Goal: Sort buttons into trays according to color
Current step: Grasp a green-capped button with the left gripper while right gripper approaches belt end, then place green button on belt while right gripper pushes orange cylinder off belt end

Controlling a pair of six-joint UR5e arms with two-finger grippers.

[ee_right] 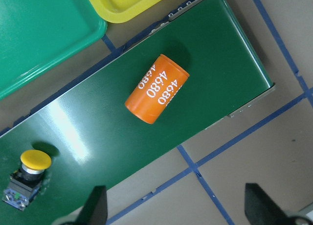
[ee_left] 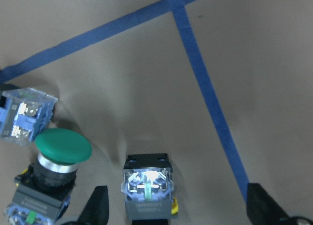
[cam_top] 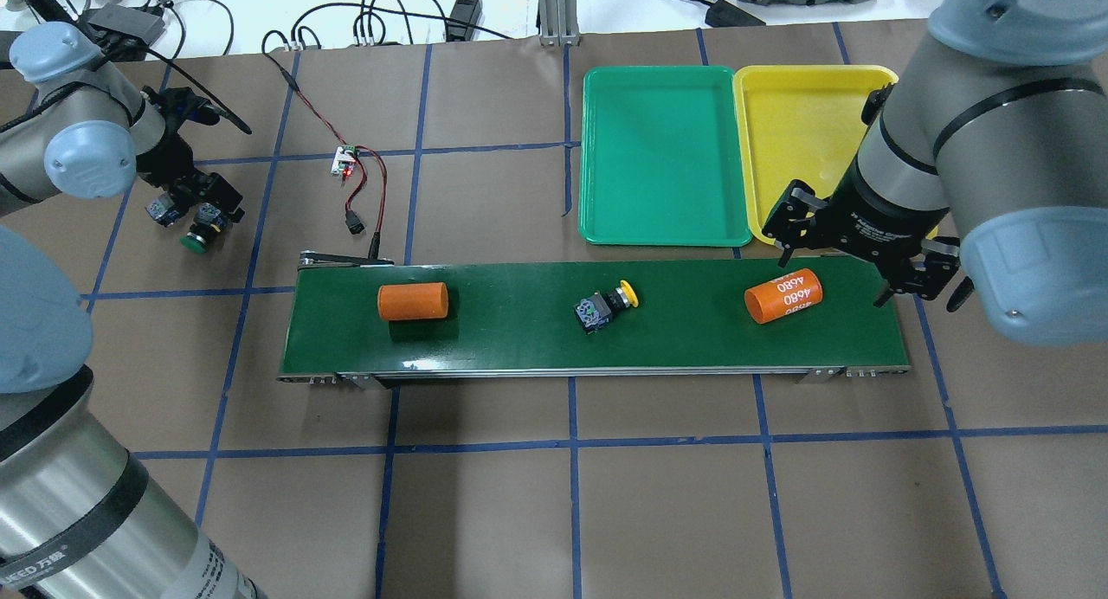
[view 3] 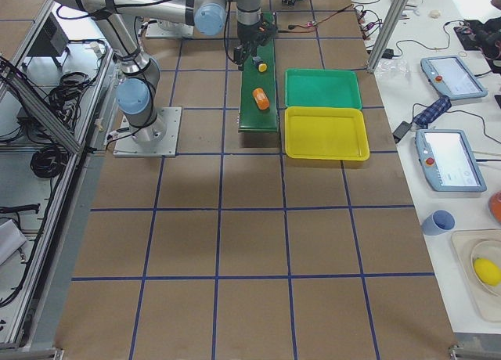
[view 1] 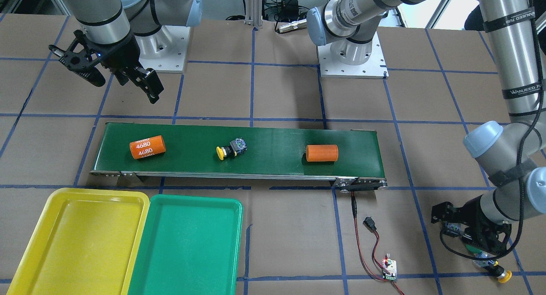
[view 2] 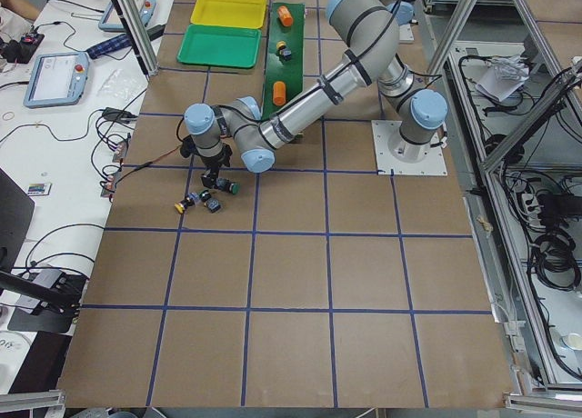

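Left fingers hang spread over a blue-blocked push-button lying on the brown, blue-taped counter, a green-capped push-button just beside. I see right fingers spread by the dark-green conveyor belt; a yellow-capped push-button lies on it, apart from them.

Glossy plastic yellow tray and green tray, sheeny belt, matt table cover, perhaps paper
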